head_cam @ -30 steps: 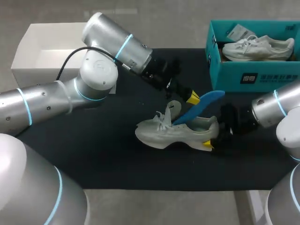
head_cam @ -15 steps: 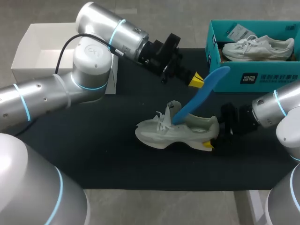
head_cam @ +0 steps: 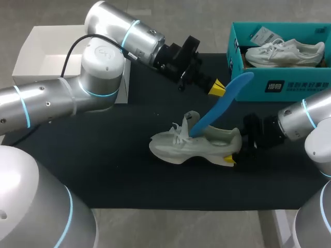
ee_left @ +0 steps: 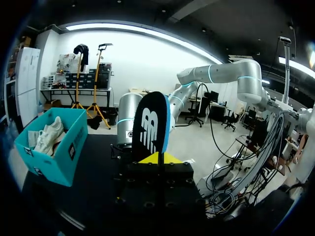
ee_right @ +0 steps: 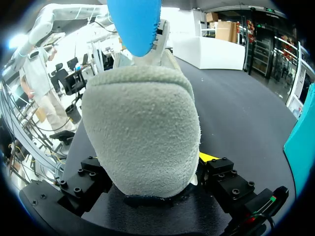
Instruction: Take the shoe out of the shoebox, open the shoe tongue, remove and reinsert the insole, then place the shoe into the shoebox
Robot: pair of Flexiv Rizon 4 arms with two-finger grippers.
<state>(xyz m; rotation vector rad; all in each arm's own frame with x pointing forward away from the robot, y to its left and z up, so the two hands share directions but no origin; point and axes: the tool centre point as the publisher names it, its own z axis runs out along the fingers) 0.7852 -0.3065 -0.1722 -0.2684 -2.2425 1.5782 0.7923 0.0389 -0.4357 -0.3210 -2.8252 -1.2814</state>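
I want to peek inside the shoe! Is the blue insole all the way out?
No, the lower end of the blue insole sits inside the grey shoe.

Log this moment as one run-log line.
left claw: shut on insole, lower end in shoe | right claw: shut on shoe heel | shoe: on mat, outside shoebox

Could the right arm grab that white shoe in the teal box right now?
Probably not yet: the right gripper is shut on the grey shoe, so it must let go first. The white shoe lies uncovered.
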